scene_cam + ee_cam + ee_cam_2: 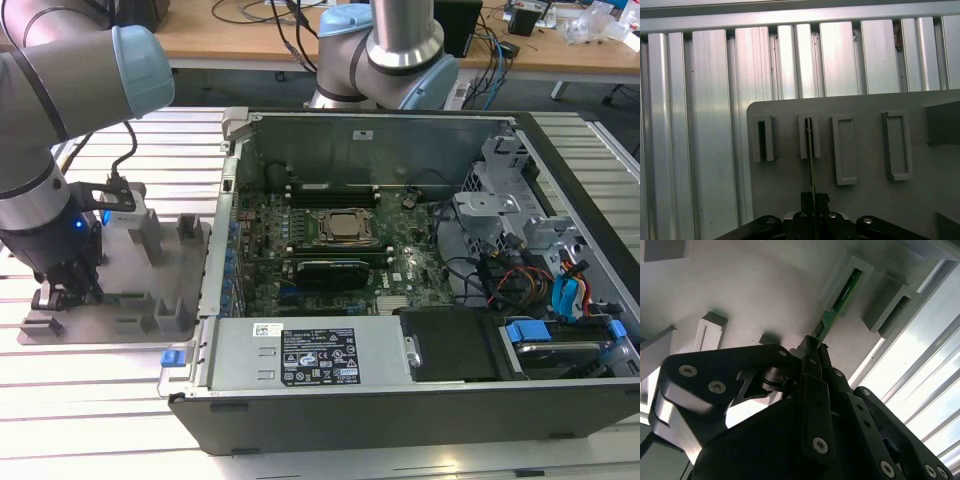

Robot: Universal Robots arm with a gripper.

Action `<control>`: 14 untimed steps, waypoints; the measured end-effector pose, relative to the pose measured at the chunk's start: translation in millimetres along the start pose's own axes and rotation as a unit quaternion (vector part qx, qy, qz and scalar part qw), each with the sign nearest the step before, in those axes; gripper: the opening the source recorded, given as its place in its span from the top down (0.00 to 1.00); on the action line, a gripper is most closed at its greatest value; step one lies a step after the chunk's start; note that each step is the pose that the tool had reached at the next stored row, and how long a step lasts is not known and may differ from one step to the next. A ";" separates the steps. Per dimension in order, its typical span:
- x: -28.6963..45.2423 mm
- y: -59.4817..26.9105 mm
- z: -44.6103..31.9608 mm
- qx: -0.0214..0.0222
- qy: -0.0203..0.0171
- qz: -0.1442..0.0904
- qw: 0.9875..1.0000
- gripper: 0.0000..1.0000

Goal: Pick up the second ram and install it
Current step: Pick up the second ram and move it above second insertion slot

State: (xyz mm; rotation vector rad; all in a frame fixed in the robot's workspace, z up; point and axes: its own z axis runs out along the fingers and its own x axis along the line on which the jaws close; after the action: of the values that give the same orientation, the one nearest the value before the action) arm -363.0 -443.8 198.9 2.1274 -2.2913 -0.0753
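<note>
Station: the gripper [66, 292] stands low over the grey fixture tray [135, 292] at the lower left of the exterior view. It is well apart from the open computer case [400, 385], which takes up the centre and right of that frame.

Pincer state: in the second wrist view the gripper [813, 347] has its fingers drawn together on one end of the second ram [840, 296], with the green board emerging from between the tips. The first wrist view agrees: the ram [809, 150] runs edge-on, as a thin line, straight into the gripper [810, 199].

Position of the part: the far end of the ram sits inside a slotted fixture block [836, 275] on the tray. An empty block [892, 307] lies just beside it. The part is judged gripped but not yet free of its holder.

Assessment of the step in hand: the board is thin and held by one end only, so any sideways load is likely to flex it or jam it against the slot walls. The grip appears centred on the board's edge. The extraction is best kept in line with the slot, slow, and without twist, until the far end is clear of the block.
</note>
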 end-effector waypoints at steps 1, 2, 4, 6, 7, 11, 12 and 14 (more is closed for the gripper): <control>0.0 0.0 0.0 0.000 0.000 0.000 1.000 0.86; 0.0 0.0 0.0 0.000 0.000 0.000 1.000 0.86; 0.0 0.0 0.1 0.000 0.000 0.000 1.000 0.86; 0.0 0.0 0.2 0.000 0.000 0.000 1.000 0.86; 0.0 0.0 0.2 0.000 0.000 0.000 1.000 0.86; -0.1 0.2 -4.7 0.000 0.000 0.000 1.000 0.86; -0.2 0.3 -7.5 0.000 0.000 0.000 1.000 0.86; -0.4 0.9 -19.2 0.000 0.000 0.000 1.000 0.86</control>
State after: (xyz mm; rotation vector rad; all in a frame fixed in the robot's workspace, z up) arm -363.0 -443.8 218.2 2.1274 -2.2913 -0.0753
